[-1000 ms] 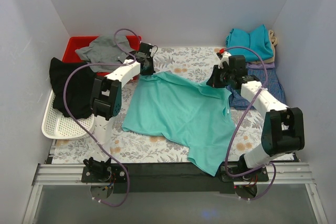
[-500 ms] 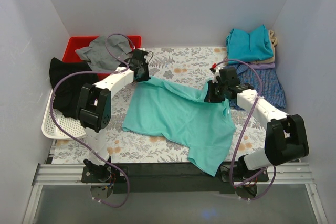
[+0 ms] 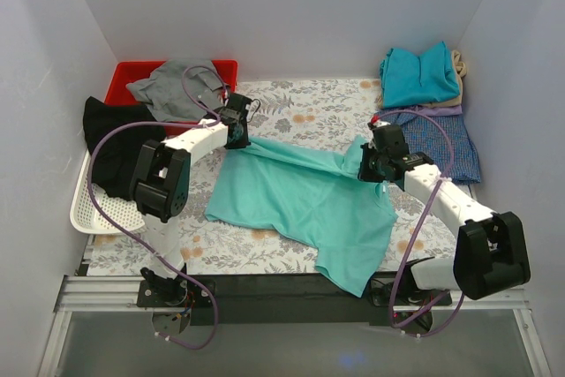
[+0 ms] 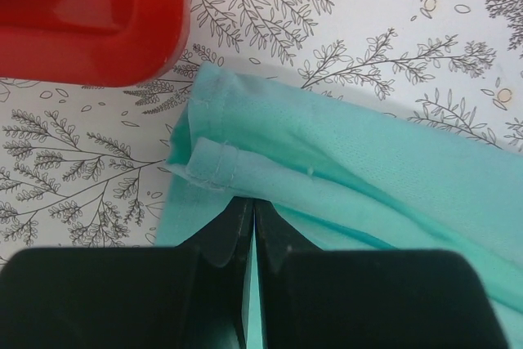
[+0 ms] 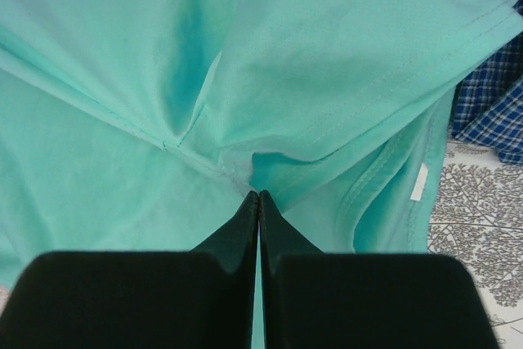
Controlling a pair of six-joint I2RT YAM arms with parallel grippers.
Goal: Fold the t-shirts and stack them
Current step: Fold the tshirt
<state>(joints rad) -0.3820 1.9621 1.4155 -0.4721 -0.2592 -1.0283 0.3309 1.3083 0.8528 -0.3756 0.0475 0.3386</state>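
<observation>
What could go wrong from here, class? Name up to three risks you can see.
The left pincer and right pincer each nip only a thin edge of the mint-green t-shirt; it could slip free.
The tee's near corner hangs over the table front edge and may drag.
The blue check shirt lies beside the right pincer and might snag.

We see the mint-green t-shirt (image 3: 300,196) as soft, matt cloth, a fine knit with stitched hems. The blue check shirt (image 5: 490,112) on the right is woven cloth, also matt. The red bin (image 4: 90,14) at the far left is smooth, glossy plastic, and the white basket (image 3: 97,214) nearer us is perforated plastic. The table cover (image 3: 309,112) is matt and leaf-printed; we cannot tell whether it is cloth or paper. The left gripper (image 4: 250,210) and right gripper (image 5: 259,198) look like matt black plastic. The near rail (image 3: 97,293) is dull metal.
</observation>
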